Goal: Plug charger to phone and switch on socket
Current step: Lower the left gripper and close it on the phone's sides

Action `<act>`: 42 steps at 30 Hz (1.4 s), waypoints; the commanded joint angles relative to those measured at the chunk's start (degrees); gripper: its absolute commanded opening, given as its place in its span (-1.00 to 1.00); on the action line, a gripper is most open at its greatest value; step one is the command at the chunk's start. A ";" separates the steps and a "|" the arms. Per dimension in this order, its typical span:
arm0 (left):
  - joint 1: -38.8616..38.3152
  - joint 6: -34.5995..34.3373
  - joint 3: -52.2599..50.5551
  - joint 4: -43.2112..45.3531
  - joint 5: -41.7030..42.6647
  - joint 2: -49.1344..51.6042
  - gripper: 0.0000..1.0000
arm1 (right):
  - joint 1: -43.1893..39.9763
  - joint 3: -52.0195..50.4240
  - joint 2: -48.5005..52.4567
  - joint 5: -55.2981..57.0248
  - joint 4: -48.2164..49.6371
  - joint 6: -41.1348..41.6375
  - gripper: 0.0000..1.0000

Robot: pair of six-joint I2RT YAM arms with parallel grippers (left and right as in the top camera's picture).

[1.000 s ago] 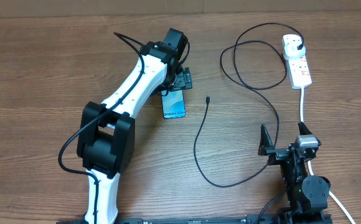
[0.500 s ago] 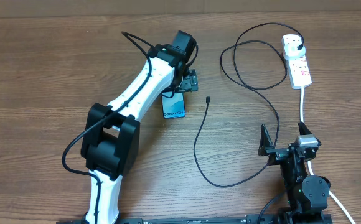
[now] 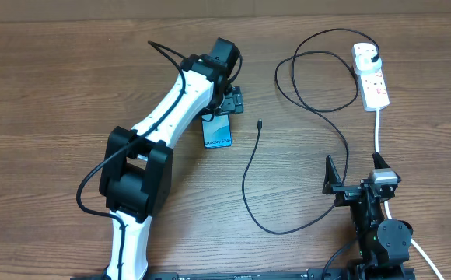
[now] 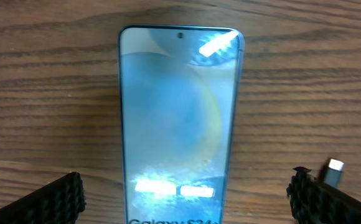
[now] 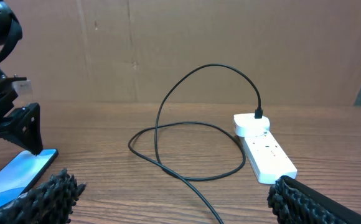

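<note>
The phone lies flat on the wooden table, its blue screen lit; it fills the middle of the left wrist view. My left gripper hangs open over the phone's far end, one finger on each side of it, touching nothing. The charger cable loops across the table. Its loose connector tip rests just right of the phone, and its plug sits in the white socket. My right gripper stands open near the front edge, empty.
The socket's thick white cord runs down toward the right arm's base. In the right wrist view the socket lies ahead to the right and the cable arcs above the table. A brown cardboard wall backs the table.
My left arm has shifted slightly to the right over the phone's far end. The right arm, cable and socket have not moved.
</note>
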 commanded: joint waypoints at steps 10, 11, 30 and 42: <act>0.33 0.92 -1.38 0.48 -1.92 1.38 1.00 | 0.28 -0.57 -0.63 -0.04 0.31 0.20 1.00; 0.33 0.92 -1.38 0.50 -1.95 1.38 0.99 | 0.28 -0.57 -0.63 -0.04 0.31 0.17 1.00; -0.22 0.87 -1.38 1.75 -1.70 1.40 0.99 | 0.28 -0.57 -0.63 -0.04 0.31 0.17 1.00; 0.44 0.96 -1.38 1.33 2.40 6.14 1.00 | 0.28 -0.57 -0.63 -0.04 0.31 0.17 1.00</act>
